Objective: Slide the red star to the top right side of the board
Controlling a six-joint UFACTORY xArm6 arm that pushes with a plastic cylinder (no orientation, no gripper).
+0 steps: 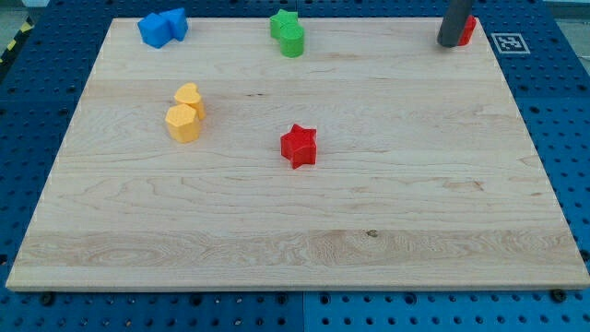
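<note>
The red star (299, 146) lies near the middle of the wooden board (369, 231). My tip (451, 43) is at the view's top right, far up and to the right of the star. It stands right beside a second red block (468, 29), which is mostly hidden behind the rod, so its shape cannot be made out.
Two blue blocks (162, 27) sit together at the top left. Two green blocks (288, 32) sit together at the top centre. Two yellow blocks (185, 112) sit together left of the star. A printed marker (508, 42) lies off the board's top right corner.
</note>
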